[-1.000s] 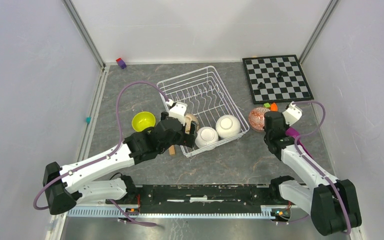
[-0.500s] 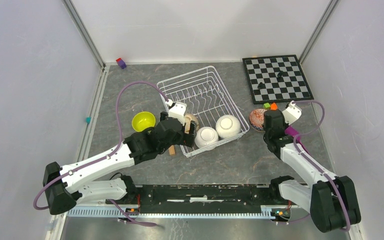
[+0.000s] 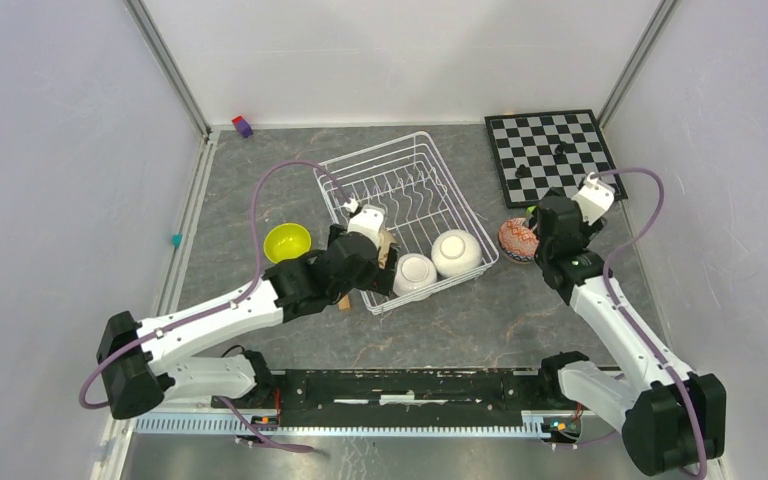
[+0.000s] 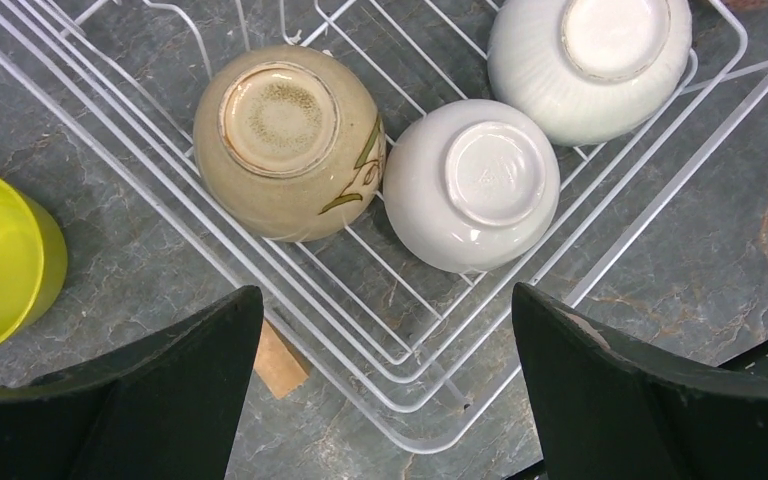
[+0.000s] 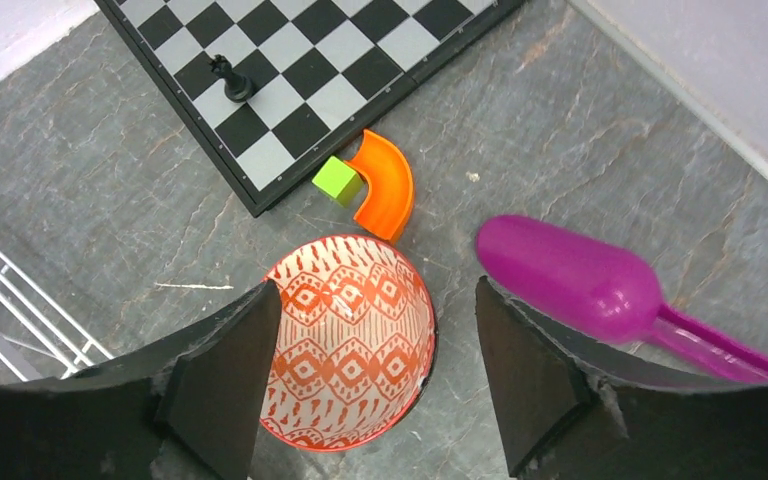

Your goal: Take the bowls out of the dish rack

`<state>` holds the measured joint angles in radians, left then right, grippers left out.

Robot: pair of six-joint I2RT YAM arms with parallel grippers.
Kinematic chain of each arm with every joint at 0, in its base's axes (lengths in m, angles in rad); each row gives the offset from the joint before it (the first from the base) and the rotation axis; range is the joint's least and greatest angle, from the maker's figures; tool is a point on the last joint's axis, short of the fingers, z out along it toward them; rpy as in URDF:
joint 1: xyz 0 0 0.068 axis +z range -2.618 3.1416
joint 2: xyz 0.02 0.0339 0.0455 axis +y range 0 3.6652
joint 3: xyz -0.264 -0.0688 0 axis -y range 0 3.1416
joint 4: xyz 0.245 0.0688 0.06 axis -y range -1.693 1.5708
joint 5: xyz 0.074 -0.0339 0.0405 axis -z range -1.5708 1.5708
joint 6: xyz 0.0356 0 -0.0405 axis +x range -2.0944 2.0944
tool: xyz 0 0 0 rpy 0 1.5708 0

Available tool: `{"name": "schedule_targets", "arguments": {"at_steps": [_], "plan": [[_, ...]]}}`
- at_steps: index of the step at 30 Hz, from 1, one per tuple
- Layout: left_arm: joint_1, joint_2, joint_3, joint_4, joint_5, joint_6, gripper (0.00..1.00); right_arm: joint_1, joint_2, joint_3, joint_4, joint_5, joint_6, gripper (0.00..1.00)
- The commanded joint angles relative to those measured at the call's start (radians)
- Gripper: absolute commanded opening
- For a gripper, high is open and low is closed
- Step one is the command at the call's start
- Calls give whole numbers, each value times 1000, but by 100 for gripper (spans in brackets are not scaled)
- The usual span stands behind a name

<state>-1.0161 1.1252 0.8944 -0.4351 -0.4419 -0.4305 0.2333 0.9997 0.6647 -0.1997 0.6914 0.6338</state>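
Gaping empty, left gripper [image 4: 385,320] and right gripper [image 5: 375,300] hover; dish rack [image 3: 400,185] holds three bowls [image 4: 477,185], table [image 3: 460,320] two.

Right gripper [image 5: 375,300]: was clamped on the red-patterned bowl [image 5: 350,350]; jaws have since parted, one finger on either side of it.
Red-patterned bowl: earlier tilted in the grip, outside showing; now upright on the table, mouth up.
Right gripper position: swung nearer the chessboard [image 3: 554,155].
Left gripper [image 4: 385,298]: edged farther over the dish rack [image 3: 400,180], hiding more of the tan bowl [image 4: 288,140].
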Motion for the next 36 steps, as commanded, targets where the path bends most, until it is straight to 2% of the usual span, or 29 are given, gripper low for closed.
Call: {"name": "schedule_targets", "arguments": {"at_steps": [1, 3, 4, 8, 10, 15, 18, 23, 26, 31, 36], "plan": [[5, 56, 88, -22, 26, -49, 100, -3, 20, 117, -87, -70, -102, 85], [8, 88, 120, -44, 60, -38, 100, -4, 27, 164, -113, -132, -145, 97], [8, 102, 135, -53, 74, -35, 100, -4, 28, 191, -128, -162, -172, 98], [9, 141, 166, -58, 99, -39, 100, -5, -12, 190, -106, -241, -242, 98], [19, 157, 192, -65, 129, -59, 100, -4, -114, 85, 29, -337, -330, 98], [52, 223, 274, -140, 180, -91, 100, -4, -263, -72, 237, -539, -401, 98], [56, 240, 296, -139, 208, -90, 100, -4, -261, -76, 241, -621, -415, 98], [56, 200, 213, 32, 339, -1, 100, -4, -181, -40, 167, -689, -445, 98], [57, 192, 215, 31, 307, 7, 100, -5, -164, -60, 173, -747, -441, 98], [57, 284, 359, -170, 201, 18, 100, -4, -138, -103, 253, -889, -436, 98], [65, 298, 363, -156, 157, 0, 100, -3, -79, -74, 253, -957, -435, 98]]}}
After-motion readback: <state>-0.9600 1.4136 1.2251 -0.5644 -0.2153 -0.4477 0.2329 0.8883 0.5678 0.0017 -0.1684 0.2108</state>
